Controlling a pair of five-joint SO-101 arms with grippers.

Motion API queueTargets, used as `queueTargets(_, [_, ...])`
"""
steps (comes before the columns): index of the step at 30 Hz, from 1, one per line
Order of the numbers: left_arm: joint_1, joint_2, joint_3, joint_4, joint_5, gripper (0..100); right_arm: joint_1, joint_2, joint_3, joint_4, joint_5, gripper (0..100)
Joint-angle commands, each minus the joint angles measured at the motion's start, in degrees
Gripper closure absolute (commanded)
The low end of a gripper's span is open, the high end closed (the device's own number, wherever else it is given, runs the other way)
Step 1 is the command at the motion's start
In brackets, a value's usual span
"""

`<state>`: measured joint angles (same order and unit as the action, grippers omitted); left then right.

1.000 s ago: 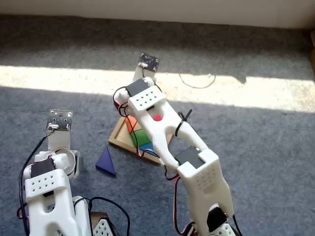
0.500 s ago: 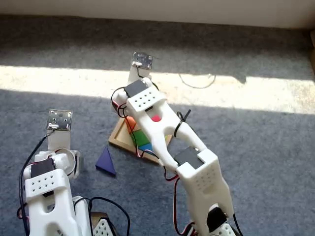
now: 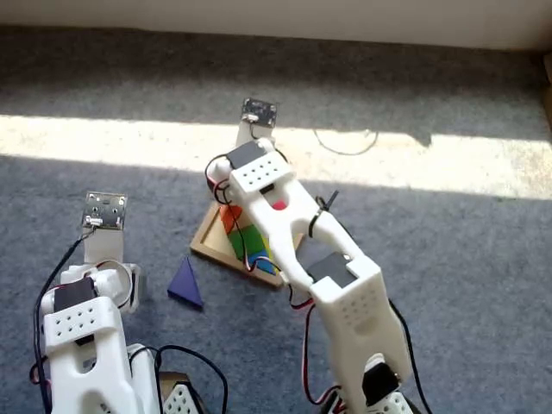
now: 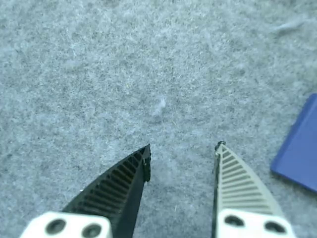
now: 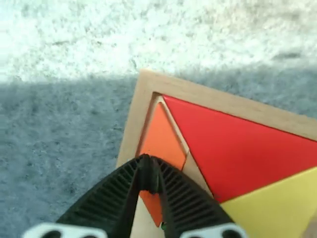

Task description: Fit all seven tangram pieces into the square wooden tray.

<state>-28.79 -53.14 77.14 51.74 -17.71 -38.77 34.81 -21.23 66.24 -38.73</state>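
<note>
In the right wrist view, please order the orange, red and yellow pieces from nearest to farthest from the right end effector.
1. Orange piece, at the tips of the right end effector.
2. Red piece, beside the orange one.
3. Yellow piece, beyond the red.

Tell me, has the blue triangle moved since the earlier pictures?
No. The blue triangle keeps its place, equally far from the wooden tray as before.
</note>
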Motion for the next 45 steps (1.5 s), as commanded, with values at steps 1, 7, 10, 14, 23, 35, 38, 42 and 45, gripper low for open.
queueTargets(1, [-0.2,-1.1,-0.4,-0.8,0.2,78,2.7,-1.5,-0.5,0.8,4.3,99.3])
queueTargets(7, [-0.2,-1.1,-0.4,-0.8,0.2,78,1.5,-2.2,-1.0,3.4,9.8,99.3])
queueTargets(10, [-0.2,-1.1,-0.4,-0.8,0.2,78,-1.4,-4.3,-1.0,5.2,9.9,99.3])
queueTargets(14, [-0.2,-1.1,-0.4,-0.8,0.2,78,-4.8,-4.8,-0.6,4.8,9.8,99.3])
queueTargets(23, [-0.2,-1.1,-0.4,-0.8,0.2,78,-1.7,4.4,-1.0,3.3,10.0,99.3])
queueTargets(35, [-0.2,-1.1,-0.4,-0.8,0.2,78,2.1,1.5,-7.4,11.0,10.1,99.3])
queueTargets(38, [-0.2,-1.1,-0.4,-0.8,0.2,78,1.7,0.3,-7.5,11.5,10.1,99.3])
queueTargets(42, [-0.2,-1.1,-0.4,-0.8,0.2,78,0.7,-2.1,-7.3,11.6,10.1,99.3])
queueTargets(45, [-0.2,-1.1,-0.3,-1.5,0.2,78,-0.6,-4.2,-7.3,11.6,10.1,99.3])
